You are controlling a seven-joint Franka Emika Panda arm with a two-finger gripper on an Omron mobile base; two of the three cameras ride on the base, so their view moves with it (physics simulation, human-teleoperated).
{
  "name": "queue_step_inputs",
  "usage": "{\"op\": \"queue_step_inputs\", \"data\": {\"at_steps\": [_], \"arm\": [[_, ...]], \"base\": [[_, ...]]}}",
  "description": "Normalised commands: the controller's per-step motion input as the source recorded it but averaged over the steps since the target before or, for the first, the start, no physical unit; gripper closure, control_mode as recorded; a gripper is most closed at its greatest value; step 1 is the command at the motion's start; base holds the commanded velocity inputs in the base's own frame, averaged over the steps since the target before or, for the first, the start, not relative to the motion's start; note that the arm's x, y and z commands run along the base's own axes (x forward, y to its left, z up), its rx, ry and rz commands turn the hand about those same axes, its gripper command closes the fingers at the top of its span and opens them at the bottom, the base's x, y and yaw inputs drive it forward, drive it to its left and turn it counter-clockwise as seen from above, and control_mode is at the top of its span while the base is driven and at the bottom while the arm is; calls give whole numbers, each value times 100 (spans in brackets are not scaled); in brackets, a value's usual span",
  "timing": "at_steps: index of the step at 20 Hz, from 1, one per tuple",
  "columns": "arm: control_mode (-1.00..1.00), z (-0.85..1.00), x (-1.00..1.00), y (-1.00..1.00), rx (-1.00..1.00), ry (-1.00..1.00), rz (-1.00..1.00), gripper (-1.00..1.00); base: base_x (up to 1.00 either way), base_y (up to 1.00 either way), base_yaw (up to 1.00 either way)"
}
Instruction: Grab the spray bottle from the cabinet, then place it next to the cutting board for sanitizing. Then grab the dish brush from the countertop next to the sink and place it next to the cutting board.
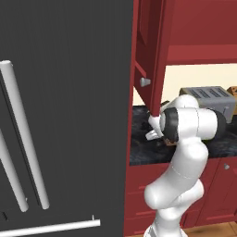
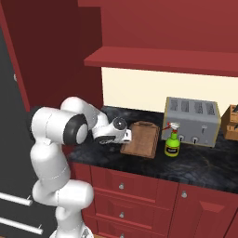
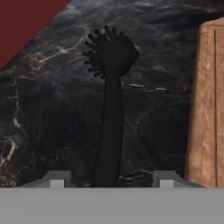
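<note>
A black dish brush (image 3: 111,105) lies on the black marbled countertop (image 3: 52,113), its bristle head pointing away from the hand. My gripper (image 3: 111,179) hovers low over its handle end, open, with a gap between each finger and the handle. The wooden cutting board (image 3: 208,109) lies just to the right of the brush. In the right base view the gripper (image 2: 128,135) is at the left edge of the cutting board (image 2: 142,138). The green spray bottle (image 2: 172,143) stands upright at the board's right side. Above it is the red cabinet (image 2: 162,60).
A grey toaster (image 2: 193,121) stands behind the spray bottle, and a wooden block (image 2: 231,122) is at the far right. An open red cabinet door (image 1: 152,55) hangs above the arm. A dark fridge front (image 1: 65,115) with long pale handles is on the left.
</note>
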Motion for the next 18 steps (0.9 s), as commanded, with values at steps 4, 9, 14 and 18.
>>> {"op": "queue_step_inputs", "data": {"at_steps": [4,9,14,18], "arm": [[-100,59,-80,-3,9,-29,6,-100],[-100,95,-76,-8,0,-26,5,-100],[-100,90,-71,-8,0,-18,1,-100],[-100,95,-56,-6,0,-16,0,-100]], "base": [[0,0,0],[0,0,0],[0,0,0],[0,0,0]]}}
